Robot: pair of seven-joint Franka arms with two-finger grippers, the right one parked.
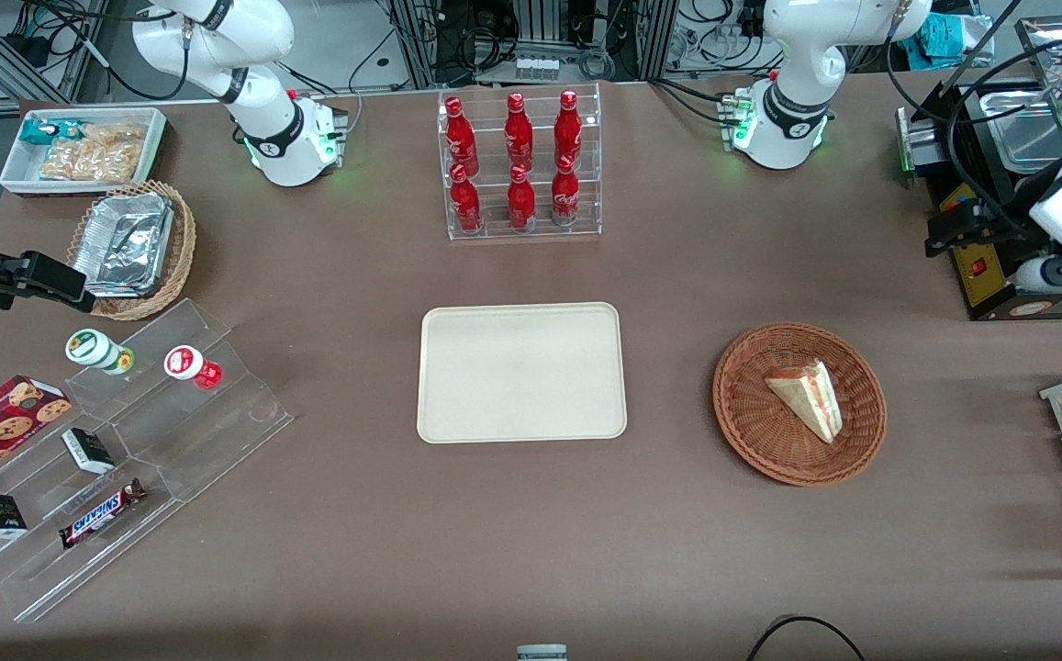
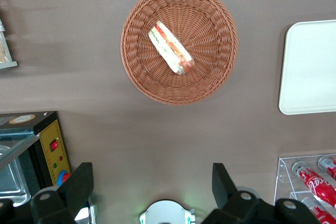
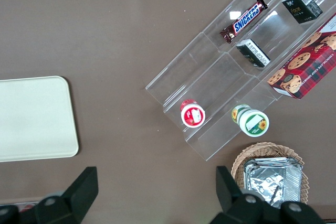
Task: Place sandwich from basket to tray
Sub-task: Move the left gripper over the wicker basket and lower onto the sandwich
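Sandwich wedge (image 1: 806, 397) lying in round wicker basket (image 1: 751, 431).
My gripper (image 2: 152, 190) hangs above the table, fingers (image 2: 79, 187) spread wide, holding nothing; cream tray (image 1: 521, 372) lies apart.

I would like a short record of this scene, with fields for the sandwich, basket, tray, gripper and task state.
sandwich: one wedge, lying in the basket
basket: round reddish-brown wicker, on the table toward the working arm's end
tray: cream, rectangular, nothing on it, beside the basket
gripper: left arm's gripper, open, high above the table, apart from the basket, holding nothing
task state: sandwich not yet picked up
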